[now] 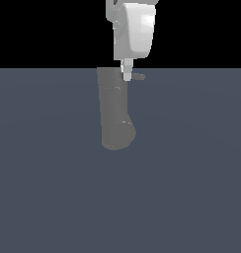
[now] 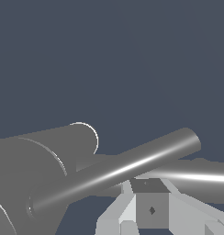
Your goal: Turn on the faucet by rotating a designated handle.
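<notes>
Bare simulated scene: flat blue-grey floor (image 1: 191, 197), black void behind, untextured grey faucet (image 1: 114, 113).

Below me lay a flat, matte slate-blue floor (image 1: 53, 197), plain and unmarked, stretching evenly to a straight horizon. Behind me, above that line, the backdrop (image 1: 43, 29) was solid black. The light was soft and even. My wrist view showed the same slate-blue surface (image 2: 132, 59).

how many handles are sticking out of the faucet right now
1. A single thin handle projects from the top of the faucet toward the exterior view's right, just beside the end effector. The faucet's far side is hidden, so another could be there.
</notes>
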